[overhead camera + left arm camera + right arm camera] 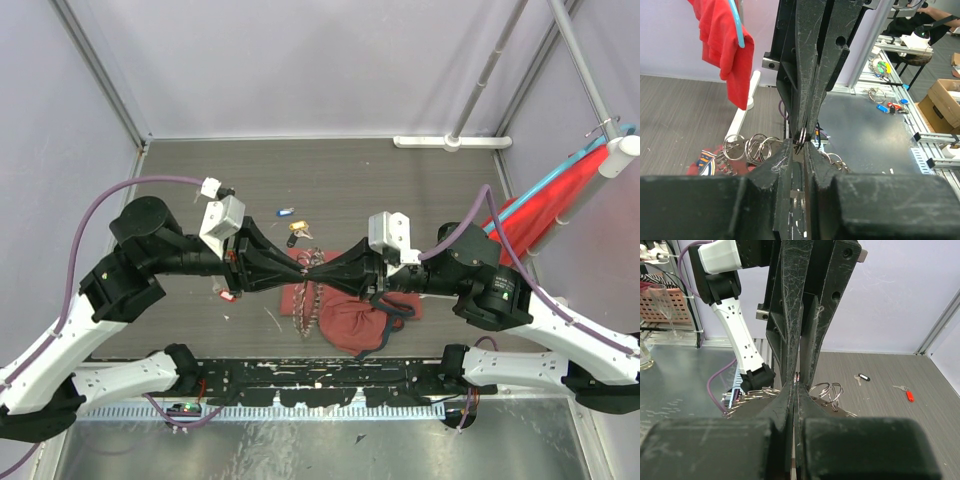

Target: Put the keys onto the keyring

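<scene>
Top external view: left hand [305, 262], jaws narrowly parted, grip unclear, meets closed right hand [322, 264] tip to tip on a left-right axis directly above spiky grey wire keyring [305, 302] over dark-red bag; loose coloured-head metal keys [296, 229] lie beyond.

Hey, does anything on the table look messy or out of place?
Nothing looks broken, but it's untidy: a blue-headed key and a yellow-headed key lie toward the back, and a red-headed key sits alone near the left arm. The dark-red bag lies crumpled under the keyring.
</scene>
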You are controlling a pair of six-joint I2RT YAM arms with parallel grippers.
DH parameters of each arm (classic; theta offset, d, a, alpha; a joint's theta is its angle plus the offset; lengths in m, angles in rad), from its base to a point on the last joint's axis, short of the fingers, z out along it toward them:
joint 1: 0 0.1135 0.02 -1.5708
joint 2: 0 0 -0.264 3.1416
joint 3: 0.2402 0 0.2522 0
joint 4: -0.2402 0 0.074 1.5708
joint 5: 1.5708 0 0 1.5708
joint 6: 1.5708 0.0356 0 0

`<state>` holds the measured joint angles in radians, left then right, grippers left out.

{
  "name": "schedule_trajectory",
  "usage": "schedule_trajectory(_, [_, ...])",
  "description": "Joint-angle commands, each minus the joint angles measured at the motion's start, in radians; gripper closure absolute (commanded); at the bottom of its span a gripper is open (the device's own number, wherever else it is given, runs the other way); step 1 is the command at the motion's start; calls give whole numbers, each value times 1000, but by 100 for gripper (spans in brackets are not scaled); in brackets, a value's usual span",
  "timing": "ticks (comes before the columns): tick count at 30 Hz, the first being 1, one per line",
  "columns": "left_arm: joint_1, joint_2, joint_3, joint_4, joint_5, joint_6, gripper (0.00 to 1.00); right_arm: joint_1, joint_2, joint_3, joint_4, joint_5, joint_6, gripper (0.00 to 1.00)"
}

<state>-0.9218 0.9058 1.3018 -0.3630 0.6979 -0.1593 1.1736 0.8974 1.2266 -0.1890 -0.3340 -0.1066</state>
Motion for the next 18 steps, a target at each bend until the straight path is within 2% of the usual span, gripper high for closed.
schedule_trajectory(1, [-8, 1, 2, 21, 7, 0, 81, -3, -2, 39, 88, 17, 10, 99])
schedule_trajectory(7, [-11, 3, 7, 20, -22, -12, 100, -3, 3, 40, 86, 24, 14, 99])
schedule_trajectory(9, [-9, -3, 5, 22, -35, -12, 100, -2, 0, 42, 84, 24, 13, 98])
schedule_trajectory(14, [-9, -37, -10, 38, -78, -11, 100, -3, -19, 42, 72, 16, 7, 78])
schedule_trajectory(18, [-10, -57, -19, 58, -85, -16, 100, -3, -48, 33, 49, 16, -1, 71])
